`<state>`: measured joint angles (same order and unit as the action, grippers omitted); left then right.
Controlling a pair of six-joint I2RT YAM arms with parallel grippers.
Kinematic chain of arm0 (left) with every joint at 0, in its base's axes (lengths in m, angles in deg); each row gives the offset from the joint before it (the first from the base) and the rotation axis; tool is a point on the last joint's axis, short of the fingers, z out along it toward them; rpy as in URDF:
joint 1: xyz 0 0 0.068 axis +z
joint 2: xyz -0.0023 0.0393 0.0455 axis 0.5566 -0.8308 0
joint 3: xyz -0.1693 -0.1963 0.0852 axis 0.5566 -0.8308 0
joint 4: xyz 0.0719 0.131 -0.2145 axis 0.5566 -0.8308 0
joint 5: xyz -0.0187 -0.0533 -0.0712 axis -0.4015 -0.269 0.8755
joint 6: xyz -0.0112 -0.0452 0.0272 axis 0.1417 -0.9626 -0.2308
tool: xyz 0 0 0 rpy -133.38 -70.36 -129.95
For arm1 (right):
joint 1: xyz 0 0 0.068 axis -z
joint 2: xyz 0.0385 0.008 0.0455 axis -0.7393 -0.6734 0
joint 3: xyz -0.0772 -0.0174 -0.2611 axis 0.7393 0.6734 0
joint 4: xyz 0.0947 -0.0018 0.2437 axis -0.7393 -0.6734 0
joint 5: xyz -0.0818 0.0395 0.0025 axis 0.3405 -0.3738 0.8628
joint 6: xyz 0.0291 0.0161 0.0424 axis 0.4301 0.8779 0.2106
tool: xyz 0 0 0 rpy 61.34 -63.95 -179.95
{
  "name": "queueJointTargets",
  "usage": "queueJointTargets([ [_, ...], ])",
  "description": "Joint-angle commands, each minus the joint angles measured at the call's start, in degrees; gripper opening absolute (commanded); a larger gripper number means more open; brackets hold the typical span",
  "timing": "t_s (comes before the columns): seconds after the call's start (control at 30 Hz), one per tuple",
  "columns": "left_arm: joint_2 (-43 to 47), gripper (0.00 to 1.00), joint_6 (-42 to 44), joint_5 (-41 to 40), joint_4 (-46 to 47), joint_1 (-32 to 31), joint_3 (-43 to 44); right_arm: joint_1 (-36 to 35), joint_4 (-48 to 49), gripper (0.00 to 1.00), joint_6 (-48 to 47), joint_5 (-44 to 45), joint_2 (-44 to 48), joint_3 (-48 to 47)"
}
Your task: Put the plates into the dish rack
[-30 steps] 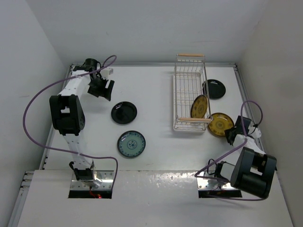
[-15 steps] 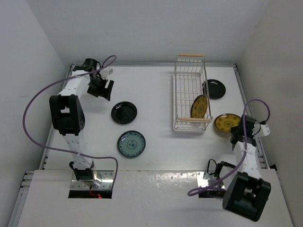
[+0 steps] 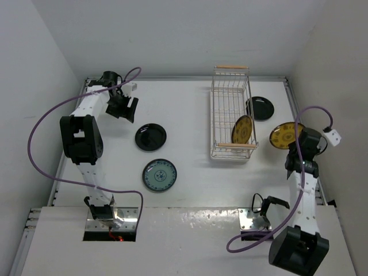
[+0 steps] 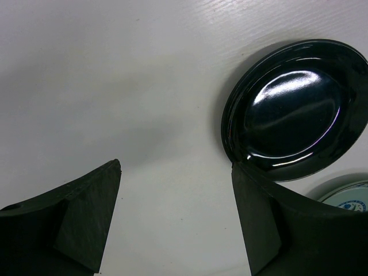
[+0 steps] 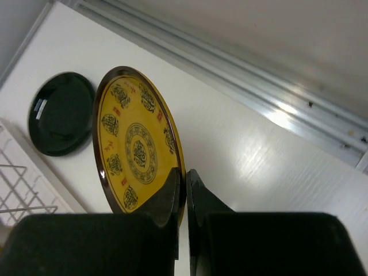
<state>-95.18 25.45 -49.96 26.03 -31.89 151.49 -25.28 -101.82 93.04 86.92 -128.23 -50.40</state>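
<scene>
My right gripper [image 5: 185,175] is shut on the rim of a mustard-yellow plate [image 5: 135,146] and holds it tilted above the table. In the top view this plate [image 3: 286,135] hangs right of the white dish rack [image 3: 229,100], at my right gripper [image 3: 296,140]. Another yellow plate [image 3: 242,129] stands on edge in the rack's near end. One black plate [image 3: 260,108] lies right of the rack. A second black plate [image 3: 150,137] and a teal plate [image 3: 160,175] lie at left centre. My left gripper [image 3: 122,109] is open and holds nothing [image 4: 175,167], just short of that black plate [image 4: 296,103].
The raised metal edge of the table [image 5: 241,80] and the right wall run close behind the held plate. White rack wires [image 5: 17,190] show at the left edge of the right wrist view. The teal plate's rim [image 4: 351,198] shows beside the right finger of my left gripper.
My right gripper shut on the yellow plate and lifted it off the table, carrying it back and to the right of the rack's near end. The left arm stayed still.
</scene>
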Motion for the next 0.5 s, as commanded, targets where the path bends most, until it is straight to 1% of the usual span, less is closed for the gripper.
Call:
queueJointTargets([
  [0.0,0.44,0.82,-0.22,-0.17,0.57,0.00,0.86,-2.44,1.96,0.00,-8.10,4.11,0.97,-8.53],
  [0.03,0.44,0.82,-0.22,-0.17,0.57,0.00,0.86,-4.70,1.96,0.00,-10.29,7.00,0.54,-12.20],
  [0.1,0.44,0.82,-0.22,-0.17,0.57,0.00,1.39,-6.65,2.75,0.00,-14.24,10.34,-0.51,-15.81],
  [0.13,0.44,0.82,-0.22,-0.17,0.57,0.00,1.39,-10.49,3.54,0.00,-17.05,11.76,-1.31,-16.88],
  [0.17,0.44,0.82,-0.22,-0.17,0.57,0.00,1.39,-12.01,3.89,0.00,-18.65,14.12,-2.53,-18.81],
  [0.2,0.44,0.82,-0.22,-0.17,0.57,0.00,1.39,-15.33,4.94,0.00,-23.01,17.80,-3.24,-21.26],
  [0.27,0.44,0.82,-0.22,-0.17,0.57,-0.52,1.39,-23.84,5.47,0.00,-26.29,23.08,-6.23,-25.22],
  [0.33,0.44,0.82,-0.22,-0.69,0.57,-0.53,1.39,-28.79,7.92,0.00,-33.13,25.56,-7.63,-26.47],
  [0.37,0.44,0.82,-0.22,-0.70,0.57,-0.53,1.39,-36.47,8.11,0.00,-34.99,28.88,-10.43,-28.30],
  [0.4,0.44,0.82,-0.22,-0.70,0.57,-0.53,0.87,-38.80,8.03,0.00,-38.67,30.39,-11.85,-29.10],
  [0.43,0.44,0.82,-0.22,-1.22,0.57,-0.53,0.86,-45.35,6.55,0.00,-39.40,31.36,-16.12,-29.80],
  [0.47,0.44,0.82,-0.22,-1.22,0.57,-0.53,0.86,-47.25,4.18,0.00,-39.75,35.72,-17.65,-32.68],
])
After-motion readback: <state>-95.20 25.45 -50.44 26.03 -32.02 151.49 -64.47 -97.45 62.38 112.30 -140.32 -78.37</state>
